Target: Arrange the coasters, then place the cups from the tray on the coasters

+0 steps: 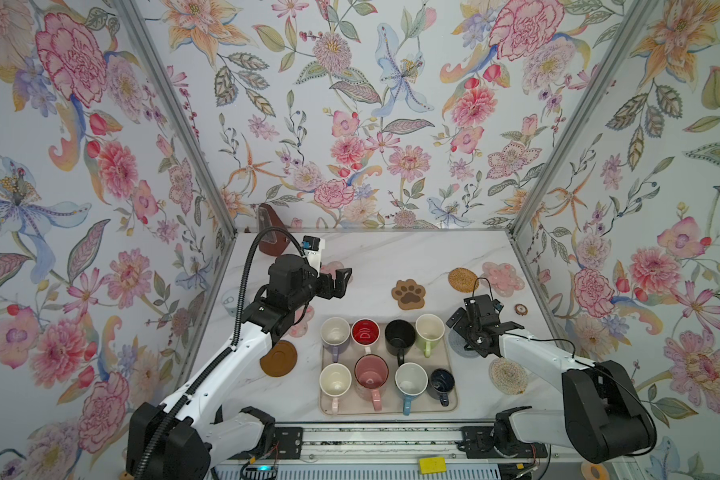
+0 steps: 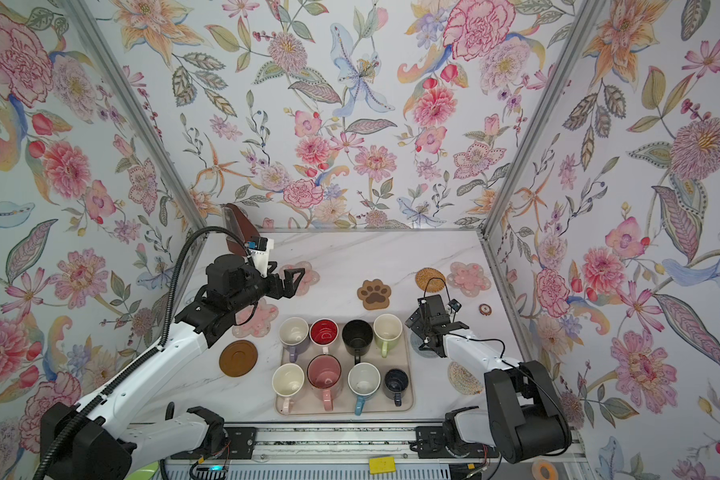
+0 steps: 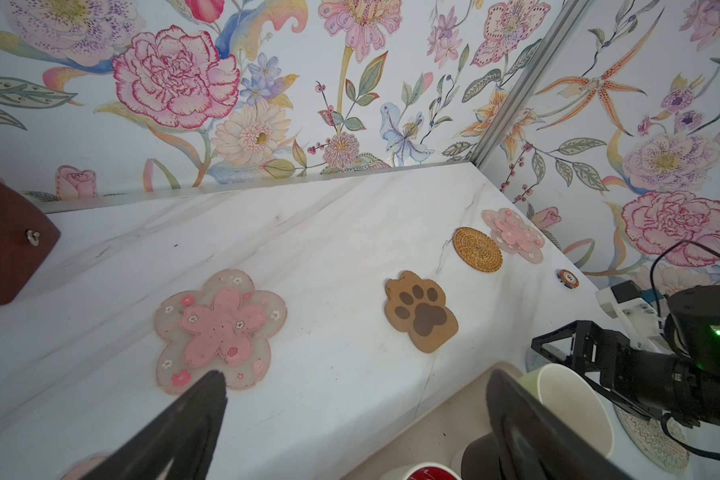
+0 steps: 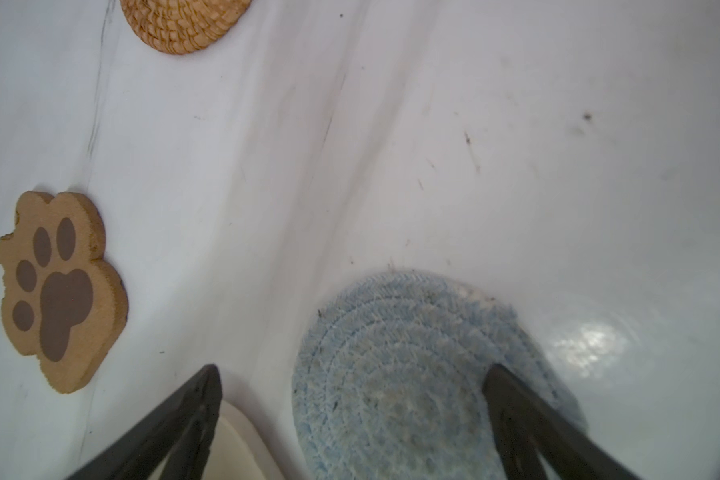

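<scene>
Left gripper [image 1: 341,283]: fingers wide, empty, near translucent pink flower-shaped coaster [image 3: 219,328]. Right gripper [image 4: 352,370]: fingers wide, empty, above blue-grey woven round coaster [image 4: 391,353].

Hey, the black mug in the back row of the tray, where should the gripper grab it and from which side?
Probably its far rim wall, from straight above, one finger inside. The black mug stands upright, mouth open; the red-inside mug and green mug crowd its sides, and its handle points at the near row.
</scene>
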Tool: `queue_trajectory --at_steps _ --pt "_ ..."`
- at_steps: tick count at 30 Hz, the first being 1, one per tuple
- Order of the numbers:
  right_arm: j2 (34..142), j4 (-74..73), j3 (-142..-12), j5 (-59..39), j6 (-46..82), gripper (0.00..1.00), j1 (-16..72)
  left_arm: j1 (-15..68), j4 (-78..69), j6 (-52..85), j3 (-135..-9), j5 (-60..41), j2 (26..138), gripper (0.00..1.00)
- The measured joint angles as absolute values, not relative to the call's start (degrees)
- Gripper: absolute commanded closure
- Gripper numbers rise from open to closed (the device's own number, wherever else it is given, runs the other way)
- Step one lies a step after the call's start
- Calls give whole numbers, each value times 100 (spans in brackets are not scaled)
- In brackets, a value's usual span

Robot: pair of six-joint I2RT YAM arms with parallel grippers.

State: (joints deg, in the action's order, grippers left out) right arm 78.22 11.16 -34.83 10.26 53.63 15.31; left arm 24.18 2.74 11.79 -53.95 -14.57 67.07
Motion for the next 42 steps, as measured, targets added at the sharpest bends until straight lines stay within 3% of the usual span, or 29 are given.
queue_trajectory --at_steps 24,42 --pt "10370 480 -5861 819 4364 1 1514 2418 294 1135 -5395 -1380 6674 1" --pt "11511 458 -7347 482 4171 1 1680 2418 292 1135 -5395 -1275 6657 1"
